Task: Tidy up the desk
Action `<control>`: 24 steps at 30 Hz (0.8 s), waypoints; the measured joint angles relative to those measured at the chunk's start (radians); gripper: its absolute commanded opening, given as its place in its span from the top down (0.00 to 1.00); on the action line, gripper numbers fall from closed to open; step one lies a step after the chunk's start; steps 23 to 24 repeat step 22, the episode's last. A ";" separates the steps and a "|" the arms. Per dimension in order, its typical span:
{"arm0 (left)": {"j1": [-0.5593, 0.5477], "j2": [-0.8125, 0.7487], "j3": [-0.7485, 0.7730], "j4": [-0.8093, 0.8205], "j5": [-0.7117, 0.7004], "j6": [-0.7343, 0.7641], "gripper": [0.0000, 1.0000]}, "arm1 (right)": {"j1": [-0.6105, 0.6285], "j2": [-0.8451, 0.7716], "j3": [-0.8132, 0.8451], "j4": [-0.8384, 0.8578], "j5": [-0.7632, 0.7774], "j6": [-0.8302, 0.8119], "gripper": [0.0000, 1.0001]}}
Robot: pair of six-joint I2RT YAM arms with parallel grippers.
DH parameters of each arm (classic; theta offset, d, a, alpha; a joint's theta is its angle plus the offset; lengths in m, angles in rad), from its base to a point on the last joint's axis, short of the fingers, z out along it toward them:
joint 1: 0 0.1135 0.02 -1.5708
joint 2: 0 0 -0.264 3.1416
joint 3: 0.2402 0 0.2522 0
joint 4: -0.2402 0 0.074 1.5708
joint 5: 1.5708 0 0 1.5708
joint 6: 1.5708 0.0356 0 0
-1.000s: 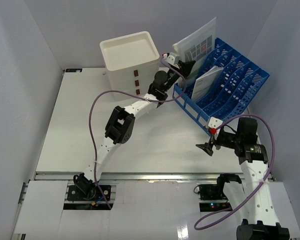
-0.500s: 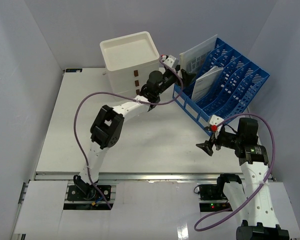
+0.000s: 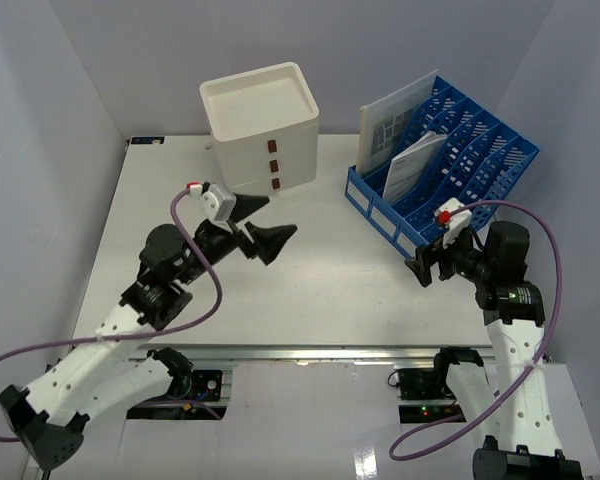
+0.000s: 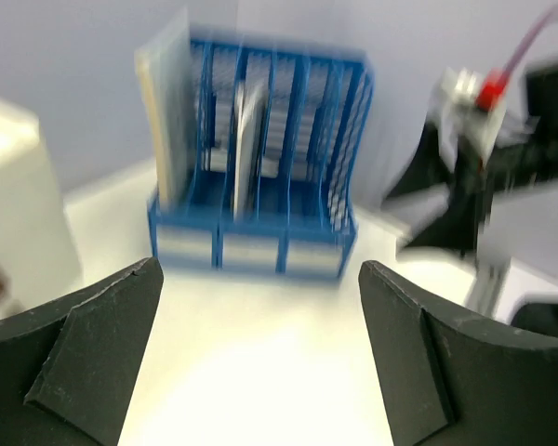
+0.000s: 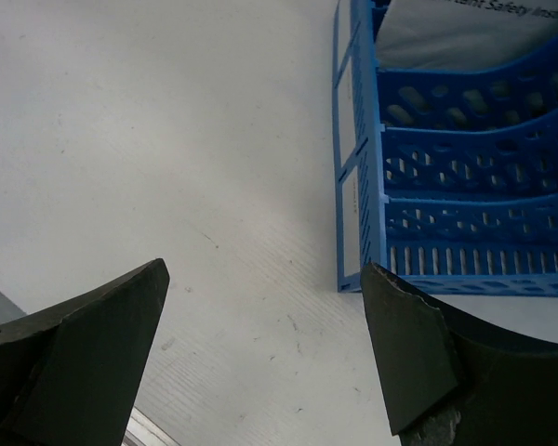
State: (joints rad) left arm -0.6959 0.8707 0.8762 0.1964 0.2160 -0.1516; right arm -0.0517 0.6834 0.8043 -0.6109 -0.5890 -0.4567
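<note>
The desk (image 3: 310,290) is a wide white tabletop with a metal rail along its front. My left gripper (image 3: 270,222) hovers over its left-middle, open and holding nothing. It faces a blue file rack (image 3: 450,170) at the back right. In the left wrist view the open gripper (image 4: 260,269) frames the blurred rack (image 4: 260,167). My right gripper (image 3: 427,258) is open and empty just in front of the rack's near corner. The right wrist view shows this gripper (image 5: 260,269) above bare desk (image 5: 167,139), the rack (image 5: 465,186) to its right.
A white three-drawer box (image 3: 265,125) stands at the back centre. Two paper sheets stand in the rack: a printed one (image 3: 390,125) in the leftmost slot and a second (image 3: 412,165) to its right. Grey walls close in on both sides.
My left arm has drawn back from the rack to the desk's left-middle and its jaws have opened, leaving the printed sheet standing in the rack. My right gripper shifted slightly towards the rack.
</note>
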 measured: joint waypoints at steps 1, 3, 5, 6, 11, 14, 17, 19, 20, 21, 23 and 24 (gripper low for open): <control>0.000 -0.057 -0.039 -0.070 -0.006 -0.009 0.02 | 0.000 -0.004 0.000 0.007 0.022 0.024 0.10; 0.000 -0.164 -0.100 -0.209 -0.022 -0.032 0.02 | 0.000 -0.020 -0.004 0.028 0.076 0.078 0.10; 0.001 -0.268 -0.133 -0.341 -0.039 -0.061 0.02 | 0.000 -0.051 -0.015 0.054 0.132 0.126 0.10; 0.001 -0.315 -0.142 -0.393 -0.046 -0.075 0.02 | 0.000 -0.068 -0.022 0.065 0.159 0.146 0.10; 0.001 -0.495 -0.153 -0.539 -0.067 -0.145 0.02 | 0.000 -0.187 -0.081 0.113 0.287 0.216 0.10; 0.001 -0.528 -0.166 -0.575 -0.068 -0.183 0.02 | 0.000 -0.251 -0.106 0.113 0.326 0.240 0.10; 0.001 -0.510 -0.189 -0.602 -0.068 -0.213 0.02 | 0.000 -0.271 -0.113 0.112 0.351 0.255 0.10; 0.001 -0.486 -0.205 -0.618 -0.066 -0.229 0.02 | 0.000 -0.276 -0.118 0.110 0.367 0.263 0.10; 0.001 -0.474 -0.212 -0.624 -0.065 -0.236 0.02 | 0.000 -0.279 -0.122 0.111 0.375 0.265 0.10; 0.001 -0.463 -0.218 -0.630 -0.063 -0.242 0.02 | 0.000 -0.282 -0.127 0.111 0.382 0.266 0.10; 0.001 -0.455 -0.226 -0.631 -0.063 -0.247 0.02 | 0.000 -0.284 -0.133 0.110 0.389 0.265 0.10; 0.001 -0.455 -0.226 -0.631 -0.063 -0.247 0.02 | 0.000 -0.284 -0.133 0.110 0.389 0.265 0.10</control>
